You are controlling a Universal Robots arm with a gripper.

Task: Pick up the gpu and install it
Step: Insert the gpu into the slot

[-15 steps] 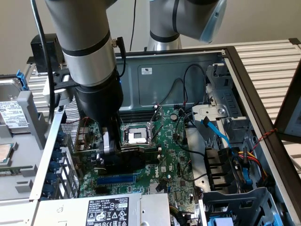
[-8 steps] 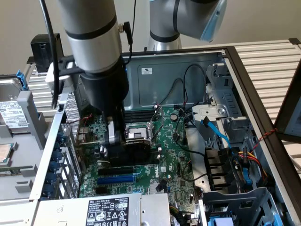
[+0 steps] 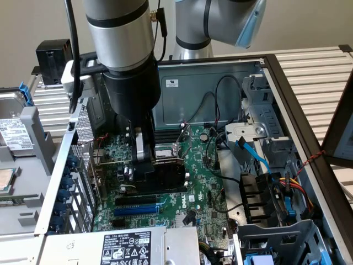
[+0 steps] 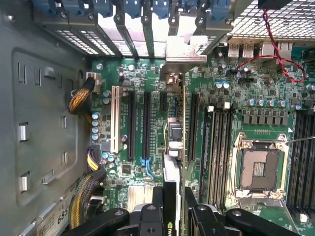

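The gripper [image 3: 146,171] clamps narrowly on the gpu [image 3: 170,170], edge-down, seemingly at a slot of the motherboard [image 3: 201,165]. In the exterior view, cables [image 3: 220,193] crowd its three o'clock, the case wall [image 3: 83,128] its nine.

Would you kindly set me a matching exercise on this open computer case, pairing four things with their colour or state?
Things:
1. gpu
2. CPU socket
3. power supply
4. SATA cable

Colour or state:
A. blue
B. empty, no processor in it
C. held on edge in the gripper
D. grey box bearing a black label

Pairs: 1-C, 2-B, 3-D, 4-A
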